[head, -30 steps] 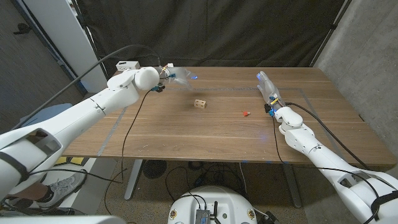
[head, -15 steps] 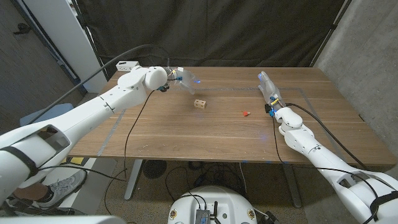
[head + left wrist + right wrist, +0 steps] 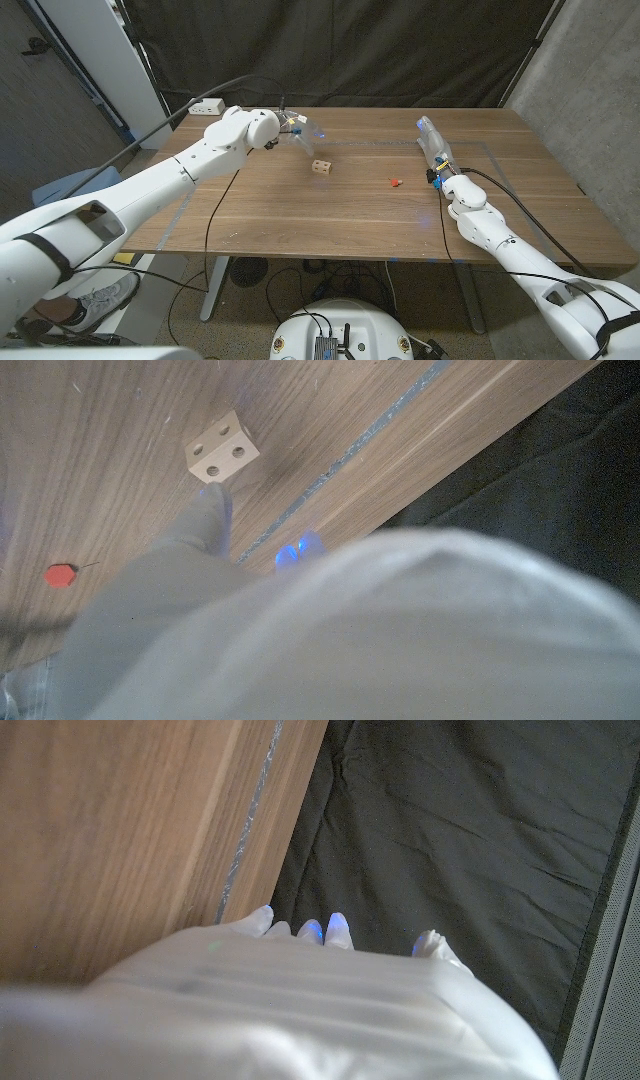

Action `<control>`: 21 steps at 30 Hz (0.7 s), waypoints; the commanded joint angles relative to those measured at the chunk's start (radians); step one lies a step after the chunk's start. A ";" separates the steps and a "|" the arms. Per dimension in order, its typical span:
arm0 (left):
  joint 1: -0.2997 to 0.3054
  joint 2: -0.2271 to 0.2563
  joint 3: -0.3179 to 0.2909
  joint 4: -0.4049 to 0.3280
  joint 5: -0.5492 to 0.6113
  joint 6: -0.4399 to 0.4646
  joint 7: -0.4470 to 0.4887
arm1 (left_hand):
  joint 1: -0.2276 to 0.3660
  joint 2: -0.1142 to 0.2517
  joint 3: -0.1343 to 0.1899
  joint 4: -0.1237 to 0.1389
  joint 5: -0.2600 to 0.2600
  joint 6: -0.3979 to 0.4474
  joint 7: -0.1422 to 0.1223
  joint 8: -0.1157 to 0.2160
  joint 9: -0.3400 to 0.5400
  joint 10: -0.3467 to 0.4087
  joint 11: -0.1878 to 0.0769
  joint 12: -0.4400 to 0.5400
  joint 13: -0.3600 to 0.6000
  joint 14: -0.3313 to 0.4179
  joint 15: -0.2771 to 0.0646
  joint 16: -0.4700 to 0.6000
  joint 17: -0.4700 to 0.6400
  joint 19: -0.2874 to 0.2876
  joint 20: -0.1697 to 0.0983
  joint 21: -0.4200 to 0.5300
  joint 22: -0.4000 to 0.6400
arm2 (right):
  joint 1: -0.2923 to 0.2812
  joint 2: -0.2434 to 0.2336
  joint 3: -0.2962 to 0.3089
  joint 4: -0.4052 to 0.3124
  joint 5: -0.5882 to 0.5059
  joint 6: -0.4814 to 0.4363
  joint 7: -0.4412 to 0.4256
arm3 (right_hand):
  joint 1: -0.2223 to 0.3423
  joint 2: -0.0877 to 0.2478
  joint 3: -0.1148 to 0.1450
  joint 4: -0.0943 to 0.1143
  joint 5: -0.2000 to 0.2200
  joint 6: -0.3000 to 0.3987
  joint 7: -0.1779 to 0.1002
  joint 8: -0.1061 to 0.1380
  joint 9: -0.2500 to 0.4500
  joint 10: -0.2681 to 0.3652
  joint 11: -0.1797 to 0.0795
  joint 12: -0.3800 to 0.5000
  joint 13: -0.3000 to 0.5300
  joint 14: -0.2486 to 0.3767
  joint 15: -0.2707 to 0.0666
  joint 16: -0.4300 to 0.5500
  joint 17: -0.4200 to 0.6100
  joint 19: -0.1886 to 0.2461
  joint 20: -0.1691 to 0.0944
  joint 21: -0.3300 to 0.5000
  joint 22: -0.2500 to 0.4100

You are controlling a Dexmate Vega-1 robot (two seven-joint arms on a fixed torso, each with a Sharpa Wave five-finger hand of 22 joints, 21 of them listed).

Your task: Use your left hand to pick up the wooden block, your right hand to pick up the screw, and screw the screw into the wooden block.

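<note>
The small wooden block [image 3: 322, 167] with round holes sits on the table [image 3: 300, 215] near its middle; it also shows in the left wrist view [image 3: 222, 448]. The red screw [image 3: 395, 182] [image 3: 60, 574] lies to the right of it, apart from the block. My left hand [image 3: 304, 131] hovers just behind and left of the block, blurred, holding nothing, with a finger [image 3: 205, 520] reaching toward it. My right hand [image 3: 432, 142] stands at the table's right side, behind and right of the screw, fingers stretched out and holding nothing; its fingertips [image 3: 335, 928] point past the table's far edge.
A white box [image 3: 207, 104] sits at the table's back left corner. Pale tape lines [image 3: 470, 146] run across the tabletop. A black curtain [image 3: 350, 50] hangs behind the table, and a grey wall [image 3: 590, 90] stands at the right.
My left arm has swung right, bringing its hand closer to the wooden block. The right hand, the block and the screw have stayed put.
</note>
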 commanded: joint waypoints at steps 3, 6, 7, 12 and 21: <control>0.013 -0.029 0.017 0.010 0.087 -0.022 -0.019 | 0.027 -0.004 -0.003 0.001 -0.004 0.002 -0.007 -0.002 0.006 0.013 -0.001 0.003 0.007 0.013 -0.005 0.008 0.002 -0.021 0.013 0.005 0.005 | -0.026 -0.006 0.008 -0.025 -0.001 0.008 -0.018 | 0.005 -0.001 0.007 -0.002 0.006 -0.011 -0.002 0.005 0.002 -0.001 -0.008 0.003 0.004 -0.011 -0.008 0.002 0.001 0.004 0.000 0.006 0.005; 0.013 -0.035 0.022 0.018 0.103 -0.028 -0.020 | 0.032 -0.005 -0.004 0.002 -0.004 0.003 -0.007 -0.001 0.006 0.014 -0.001 0.003 0.008 0.014 -0.006 0.008 0.002 -0.024 0.015 0.004 0.005 | -0.028 -0.006 0.008 -0.026 -0.001 0.011 -0.018 | 0.004 -0.002 0.006 -0.002 0.006 -0.011 -0.002 0.005 0.002 0.001 -0.012 0.004 0.004 -0.011 -0.007 0.002 0.001 0.005 0.000 0.006 0.005; 0.013 -0.038 0.024 0.021 0.110 -0.028 -0.020 | 0.033 -0.005 -0.004 0.002 -0.004 0.004 -0.007 -0.001 0.006 0.015 0.000 0.004 0.008 0.015 -0.005 0.008 0.002 -0.024 0.016 0.004 0.005 | -0.029 -0.006 0.008 -0.026 0.000 0.013 -0.016 | 0.004 -0.002 0.006 -0.002 0.006 -0.010 -0.003 0.006 0.002 0.001 -0.011 0.004 0.004 -0.010 -0.006 0.002 0.001 0.004 0.000 0.006 0.005; 0.013 -0.052 0.030 0.046 0.123 -0.036 -0.017 | 0.040 -0.006 -0.006 0.003 -0.004 0.007 -0.006 -0.001 0.007 0.017 0.000 0.004 0.010 0.017 -0.006 0.007 0.003 -0.024 0.017 0.003 0.005 | -0.028 -0.005 0.008 -0.020 0.000 0.022 -0.007 | 0.002 -0.004 0.006 -0.002 0.005 -0.009 -0.002 0.006 0.002 0.000 -0.014 0.004 0.004 -0.011 -0.008 0.002 0.002 0.005 0.000 0.006 0.005; 0.023 -0.075 0.044 0.083 0.149 -0.031 0.019 | 0.050 -0.005 -0.009 0.006 -0.003 0.014 -0.005 0.000 0.007 0.024 0.000 0.006 0.013 0.023 -0.005 0.008 0.003 -0.019 0.017 0.005 0.005 | -0.026 -0.004 0.009 -0.016 0.001 0.023 -0.008 | 0.001 -0.005 0.006 -0.002 0.006 -0.009 -0.003 0.006 0.002 0.000 -0.015 0.003 0.004 -0.011 -0.010 0.002 0.002 0.008 -0.004 0.007 0.005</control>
